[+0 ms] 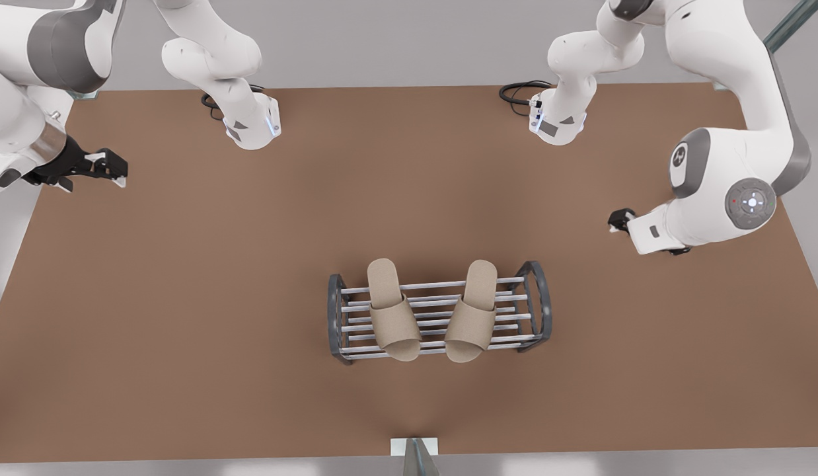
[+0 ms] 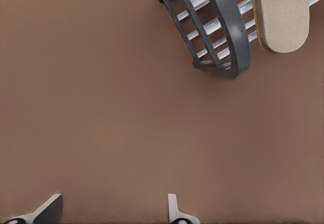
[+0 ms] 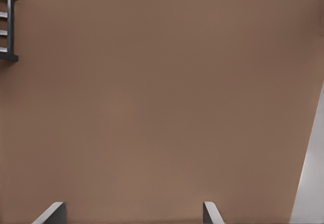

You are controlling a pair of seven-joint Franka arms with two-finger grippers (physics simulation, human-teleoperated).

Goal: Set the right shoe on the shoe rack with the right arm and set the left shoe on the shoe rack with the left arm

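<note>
Both slippers are seen lying on the shoe rack (image 1: 439,312), which stands near the middle of the bench (image 1: 184,297), closer to its near edge in the front view. The right shoe (image 1: 392,311) is laid across the bars toward the front view's left. The left shoe (image 1: 472,311) is laid beside it toward the front view's right, apart from it, and their toes point to the near edge.

The right gripper (image 1: 108,168) is held above the bench by its edge on the front view's left, well apart from the rack. Its fingers are spread and nothing is held. In the right wrist view the tips (image 3: 50,213) are seen wide apart over bare bench, with one corner of the rack far off.

The left gripper (image 1: 617,220) is held over the bench toward the front view's right, nearer the rack yet clear of it. Its fingers (image 2: 174,211) are parted and empty, and the rack's dark end frame (image 2: 228,27) and the left shoe's heel are seen beyond them.
</note>
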